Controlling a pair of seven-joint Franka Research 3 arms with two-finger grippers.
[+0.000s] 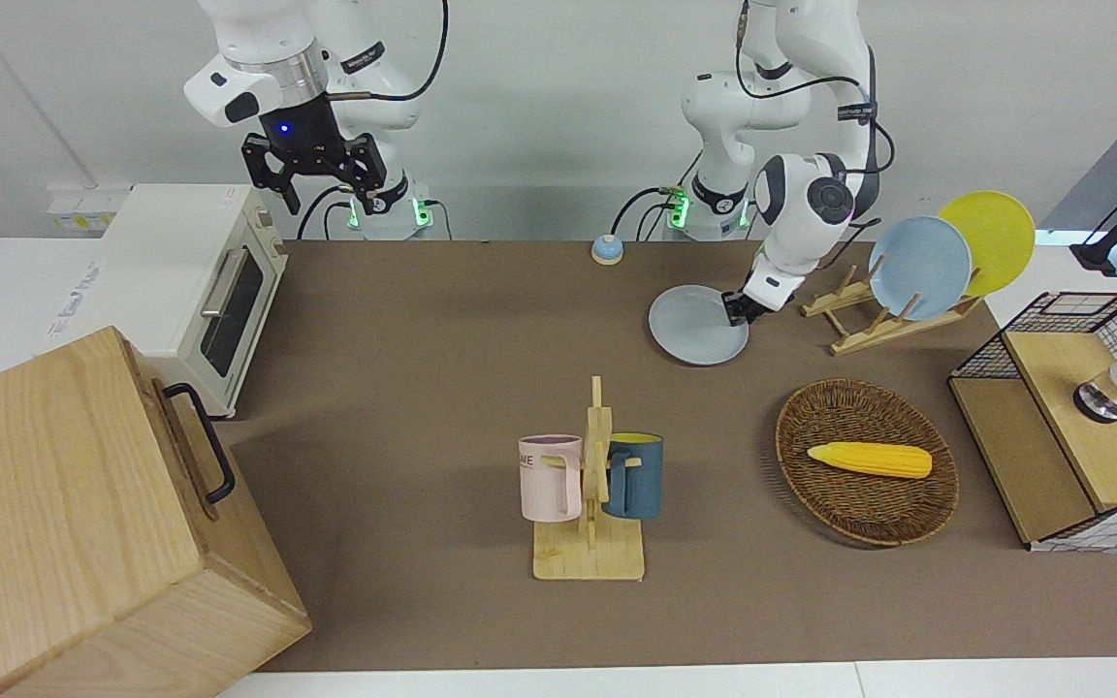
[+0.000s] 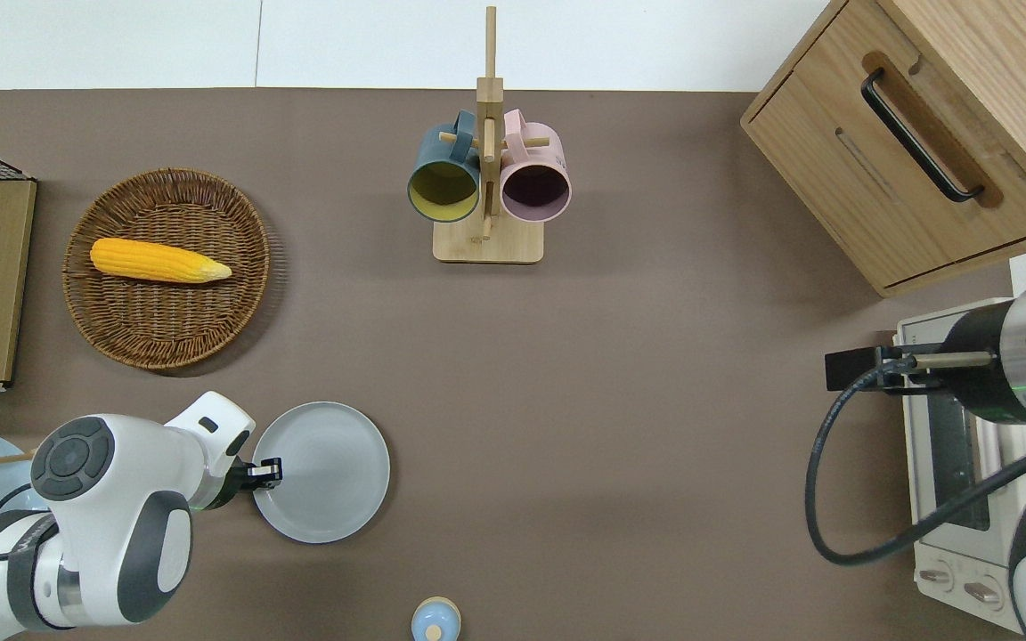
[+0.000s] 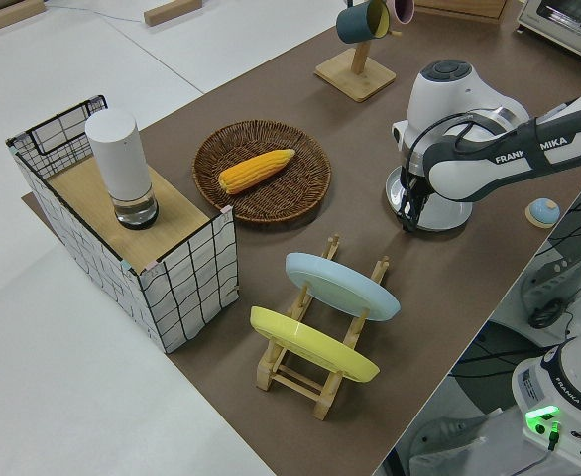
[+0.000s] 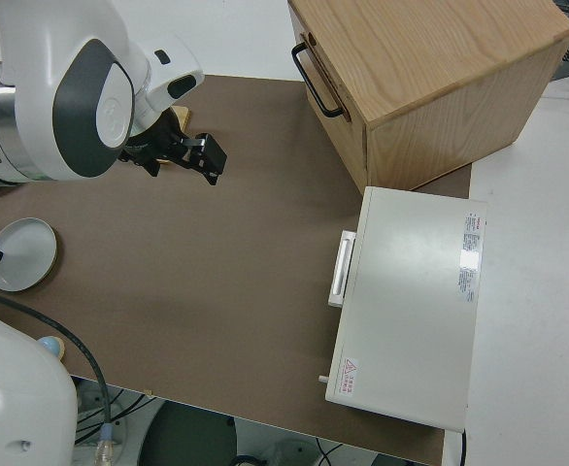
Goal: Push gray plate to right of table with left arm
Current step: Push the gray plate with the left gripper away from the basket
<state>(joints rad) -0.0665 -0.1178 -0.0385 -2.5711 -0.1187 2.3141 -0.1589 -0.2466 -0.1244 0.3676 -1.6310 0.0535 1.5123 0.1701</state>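
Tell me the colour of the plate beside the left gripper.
Pale gray plate, clearest in the overhead view.

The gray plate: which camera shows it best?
The overhead view: the gray plate shows as a full circle, the left hand at its rim. The front view shows it flattened, the left side view hides it behind the arm, the right side view shows it small.

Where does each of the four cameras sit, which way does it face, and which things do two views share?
Front: across the table, facing both arms; left gripper at the gray plate.
Overhead: looks straight down; left gripper over the gray plate's rim, the right arm parked.
Left side: raised at the left arm's end, looking along the table; shows the left arm, the dish rack.
Right side: above the right arm; right gripper, toaster oven.
Shared: the gray plate appears in all four.
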